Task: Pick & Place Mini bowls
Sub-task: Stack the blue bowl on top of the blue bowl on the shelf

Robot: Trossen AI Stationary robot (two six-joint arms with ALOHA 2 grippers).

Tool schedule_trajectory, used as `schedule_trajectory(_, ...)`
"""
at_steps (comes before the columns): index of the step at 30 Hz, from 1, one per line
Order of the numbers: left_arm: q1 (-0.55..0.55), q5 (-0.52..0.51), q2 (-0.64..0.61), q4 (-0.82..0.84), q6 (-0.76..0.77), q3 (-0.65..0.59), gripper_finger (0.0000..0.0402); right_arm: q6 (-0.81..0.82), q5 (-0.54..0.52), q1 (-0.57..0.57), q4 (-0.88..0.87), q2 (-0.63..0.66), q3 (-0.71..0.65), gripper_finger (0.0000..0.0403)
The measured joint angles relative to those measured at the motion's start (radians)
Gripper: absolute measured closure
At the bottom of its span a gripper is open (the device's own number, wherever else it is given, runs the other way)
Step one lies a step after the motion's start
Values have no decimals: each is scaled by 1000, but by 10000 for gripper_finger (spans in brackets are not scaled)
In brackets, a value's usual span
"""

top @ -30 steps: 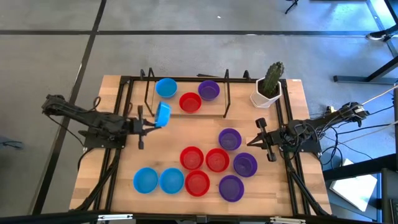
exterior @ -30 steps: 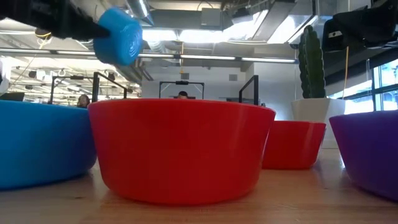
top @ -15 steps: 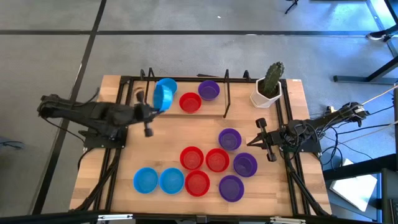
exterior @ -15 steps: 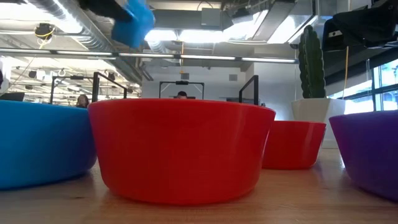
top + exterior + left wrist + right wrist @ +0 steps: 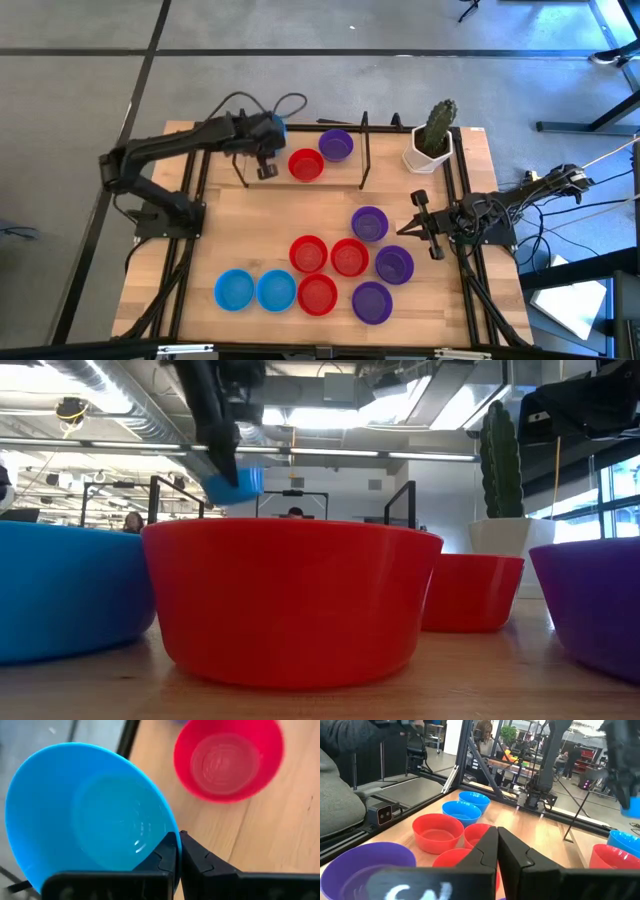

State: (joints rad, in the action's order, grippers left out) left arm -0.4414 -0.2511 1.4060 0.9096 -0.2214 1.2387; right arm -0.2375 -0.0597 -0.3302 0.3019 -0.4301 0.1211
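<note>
My left gripper [image 5: 271,133] is at the table's far left, pointing steeply down and shut on a blue mini bowl [image 5: 90,815], which also shows in the low view [image 5: 235,482]. Another blue bowl [image 5: 624,842] rests on the table under it. Beside them sit a red bowl [image 5: 305,164] and a purple bowl [image 5: 336,145]. Several red, purple and blue bowls [image 5: 330,270] rest on their bases across the table's near half. My right gripper [image 5: 415,228] waits shut and empty at the right side, pointing level. My left gripper holds the blue bowl by its rim [image 5: 167,834], one finger inside the bowl and one outside. The fingers slant down from above, coming from the table's left. The bowl hangs below them, tilted and lifted clear of the table.
A white pot with a green cactus [image 5: 433,140] stands at the far right. Black frame rails [image 5: 365,150] rise along the far edge and both sides. Bare wood lies between the far bowls and the near group. People show in the room behind.
My left gripper has swung from the left side toward the far edge, tipping from level to steeply down. It has stayed shut on the blue bowl, which has come along and turned from standing on edge to hanging with its opening more upward.
</note>
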Motion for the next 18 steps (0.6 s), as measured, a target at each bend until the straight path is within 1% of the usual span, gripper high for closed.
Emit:
schedule_trajectory(2, -33, 43, 27, -1, -10, 2, 398, -4, 0, 0, 0, 0, 0, 393)
schedule_trajectory(4, -51, 57, 55, -6, -19, 2, 398, -6, 0, 0, 0, 0, 0, 393)
schedule_trajectory(11, -88, 64, 128, -19, -36, 2, 398, -1, 0, 0, 0, 0, 0, 393)
schedule_trajectory(18, -107, 64, 167, -37, -52, 2, 398, -5, 0, 0, 0, 0, 0, 393)
